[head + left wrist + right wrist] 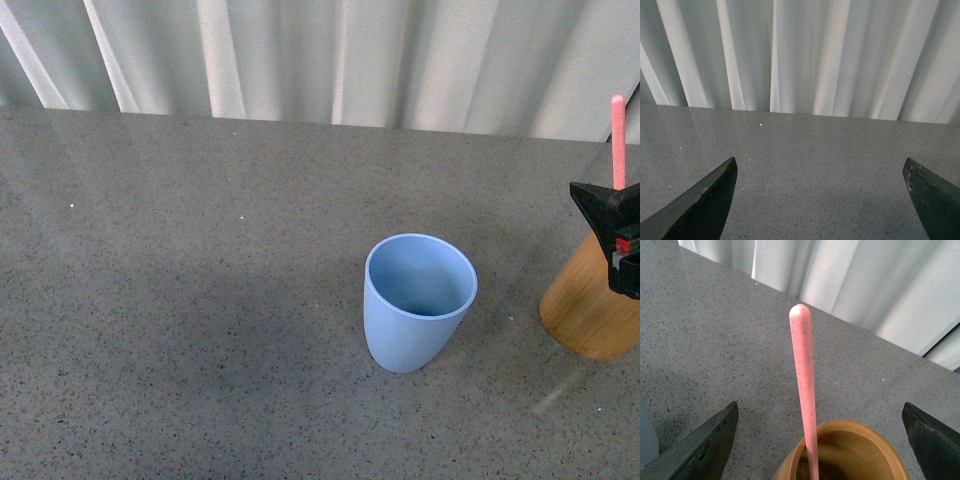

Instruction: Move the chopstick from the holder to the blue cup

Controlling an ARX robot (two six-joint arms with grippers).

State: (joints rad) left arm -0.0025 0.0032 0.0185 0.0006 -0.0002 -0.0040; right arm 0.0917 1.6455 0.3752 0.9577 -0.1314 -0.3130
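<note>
Ideally the wide-open right gripper (820, 407) closes squarely on the chopstick (803, 370) above the holder (877, 439), then lifts straight up toward the blue cup (415, 315).

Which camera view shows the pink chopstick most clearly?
The right wrist view: the chopstick fills the centre, rising from the holder. The front view shows only its top at the edge. The left wrist view shows none.

No text, label, brand, number or sign can be read on the blue cup (400, 335), the holder (590, 310), the chopstick (618, 140), the table (180, 300) or the curtain (300, 60).
</note>
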